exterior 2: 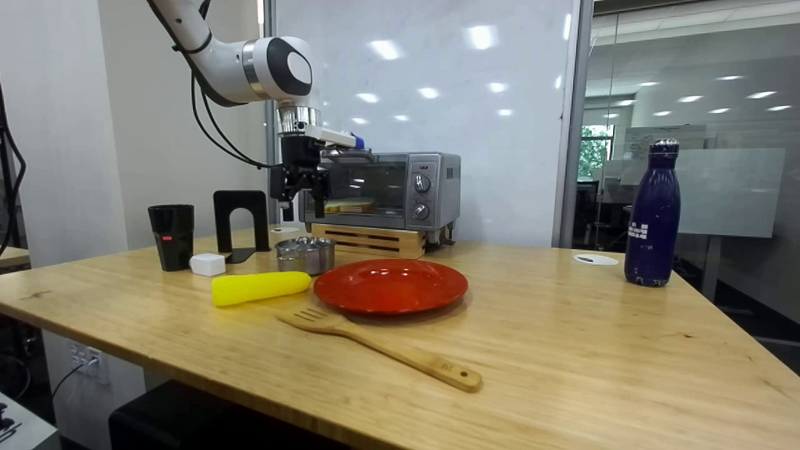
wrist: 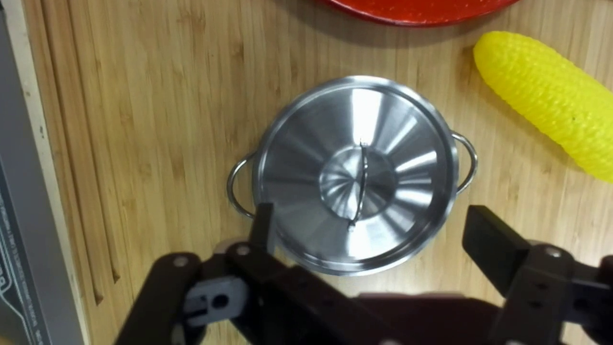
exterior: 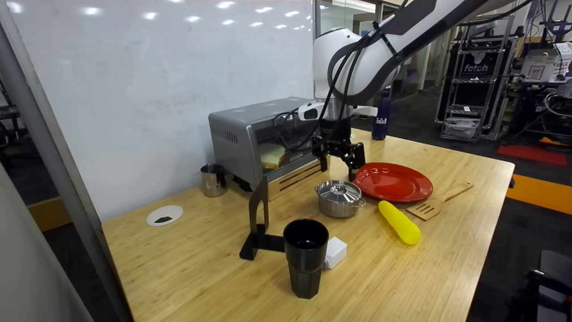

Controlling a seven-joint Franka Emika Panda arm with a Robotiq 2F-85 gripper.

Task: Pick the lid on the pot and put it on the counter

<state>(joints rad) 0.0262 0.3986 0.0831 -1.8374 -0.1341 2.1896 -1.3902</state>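
Observation:
The silvery lid sits on the small silver pot, and its thin wire handle stands up in the middle. In the wrist view the lid fills the centre, with a loop handle of the pot on each side. The pot also shows in an exterior view. It stands on the light wooden counter. My gripper is open and empty above the pot, apart from the lid. In the wrist view my gripper has its fingers wide apart, one overlapping the lid's left edge.
A red plate, a yellow corn and a wooden spatula lie near the pot. A toaster oven stands behind it on a slatted wooden base. A black cup, a black stand and a white box stand nearby.

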